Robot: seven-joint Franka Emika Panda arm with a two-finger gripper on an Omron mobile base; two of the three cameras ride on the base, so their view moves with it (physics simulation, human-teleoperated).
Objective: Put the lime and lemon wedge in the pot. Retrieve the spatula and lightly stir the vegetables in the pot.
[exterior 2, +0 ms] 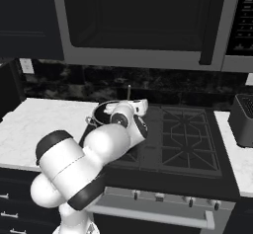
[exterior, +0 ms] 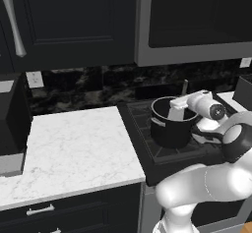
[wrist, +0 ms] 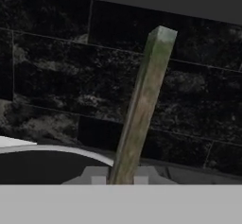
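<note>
The black pot (exterior: 170, 129) stands on the front left burner of the stove, and its silver rim (exterior 2: 100, 108) shows behind my arm. My gripper (exterior: 178, 108) reaches over the pot's mouth from the right and is shut on the spatula's thin handle (exterior: 185, 86). That handle (exterior 2: 129, 92) sticks up above the hand. In the hand view it (wrist: 142, 100) rises between the fingertips (wrist: 97, 176), tilted slightly right, with the pot rim (wrist: 56, 148) curving below. The spatula's blade reaches down into the pot. The lime and the lemon wedge are hidden.
The black cooktop (exterior 2: 188, 139) stretches right of the pot. A white marble counter (exterior: 74, 148) lies to the left. A dark grey box (exterior 2: 243, 119) sits on the counter at the far right. A microwave (exterior 2: 143, 25) hangs overhead, with the dark tiled backsplash (wrist: 56, 76) close behind.
</note>
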